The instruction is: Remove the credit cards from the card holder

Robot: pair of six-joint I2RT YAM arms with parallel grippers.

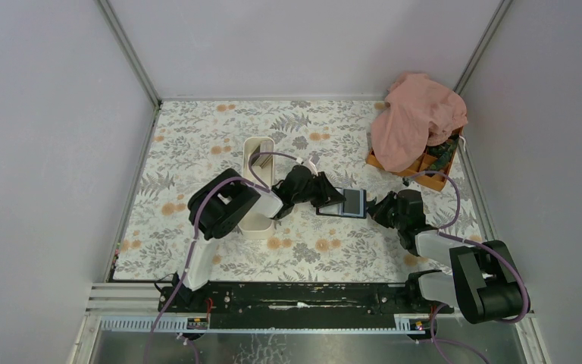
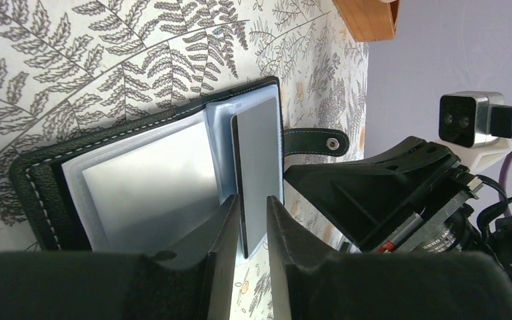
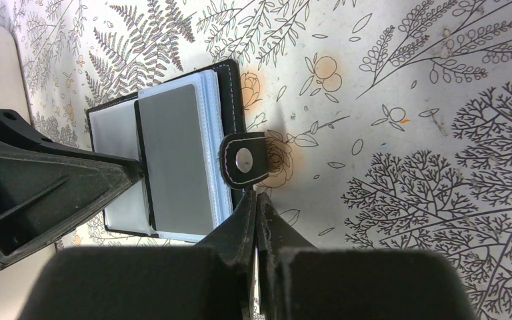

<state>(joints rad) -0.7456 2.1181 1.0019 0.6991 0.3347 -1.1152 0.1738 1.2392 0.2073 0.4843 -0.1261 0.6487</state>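
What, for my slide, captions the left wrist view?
Left fingers straddling a grey card in the open card holder.

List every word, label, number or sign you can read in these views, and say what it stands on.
On the right arm's wrist housing: small white lettering, too blurred to read.
On the card: plain grey face, no print.
On the card holder: no readable mark; its strap shows only a bare metal snap.
No other text is legible.

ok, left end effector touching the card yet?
Cannot tell. Left wrist view shows the card between the fingers of the left end effector, but neither contact nor gap is plain.
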